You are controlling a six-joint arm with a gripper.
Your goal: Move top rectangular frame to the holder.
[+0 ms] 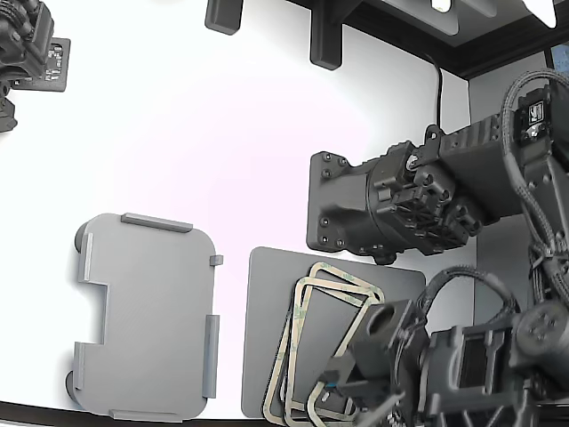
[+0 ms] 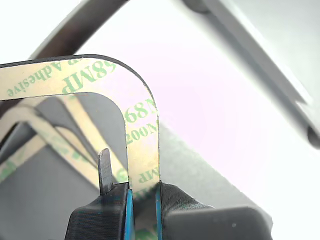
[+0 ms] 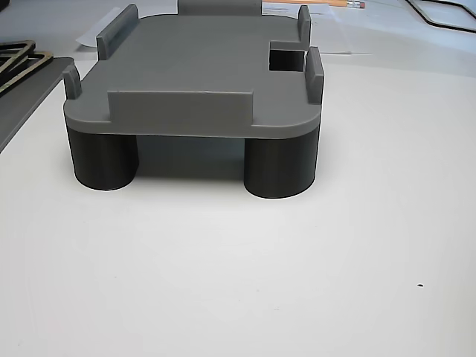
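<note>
In the wrist view my gripper (image 2: 143,192) is shut on one side strip of the top rectangular frame (image 2: 141,135), a thin beige frame with green print, pinched between blue pads. Its rounded corner is raised above the other two frames (image 2: 45,135) lying on the dark grey mat (image 2: 35,200). In the exterior view the gripper (image 1: 336,381) is at the near end of the frame stack (image 1: 298,334) on the mat (image 1: 267,302). The light grey holder (image 1: 147,311) stands to the exterior view's left of the mat with nothing on it. It also shows in the other view (image 3: 201,67).
The base and upper part of my black arm (image 1: 400,205) stand beyond the far right of the mat. Another black device (image 1: 27,44) is at the far left corner. Two dark brackets (image 1: 324,40) stand at the table's back edge. White tabletop (image 1: 231,151) surrounds the holder.
</note>
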